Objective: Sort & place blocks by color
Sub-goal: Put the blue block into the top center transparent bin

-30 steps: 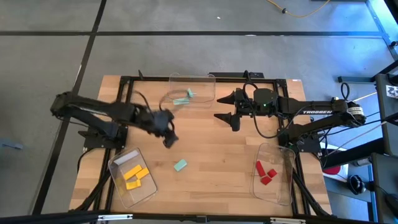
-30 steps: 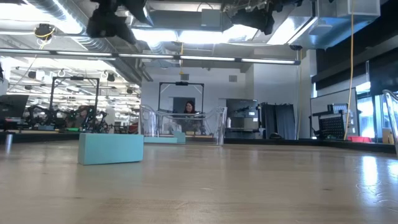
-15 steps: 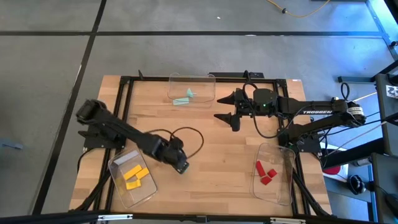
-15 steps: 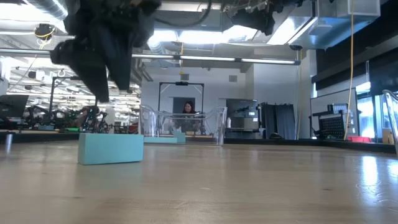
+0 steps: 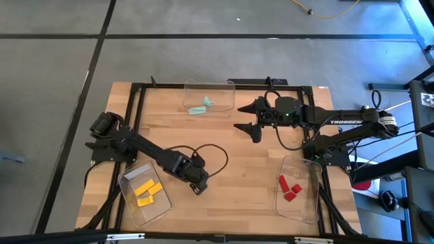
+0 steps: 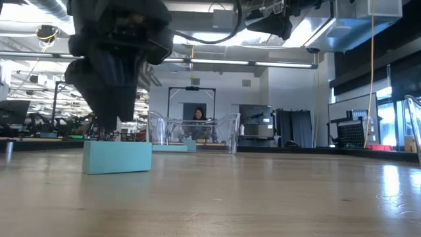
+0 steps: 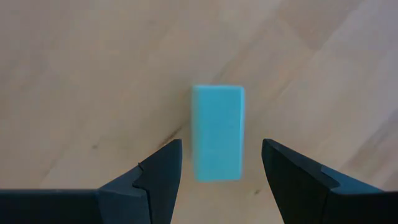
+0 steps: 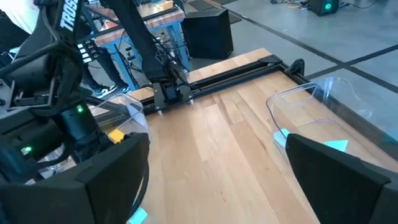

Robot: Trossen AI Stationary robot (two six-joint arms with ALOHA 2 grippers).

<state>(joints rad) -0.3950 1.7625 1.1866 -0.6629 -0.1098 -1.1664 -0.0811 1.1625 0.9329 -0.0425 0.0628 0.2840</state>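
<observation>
Wrist footage shows the left gripper (image 7: 217, 180) partly open, its fingers (image 7: 163, 168) straddling a mint-green block (image 7: 217, 132) on the table (image 5: 244, 163) without touching. Overhead, the arm hides that block. The right gripper (image 5: 249, 120) hovers open near the far bin (image 5: 227, 87).

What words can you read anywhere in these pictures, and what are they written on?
"TROSSEN" in white letters, on the forearm of the right arm, seen from above.
White letters on a dark arm segment in the right wrist view: cut off, cannot be read whole.
The blocks and clear bins carry no writing that shows.
</observation>
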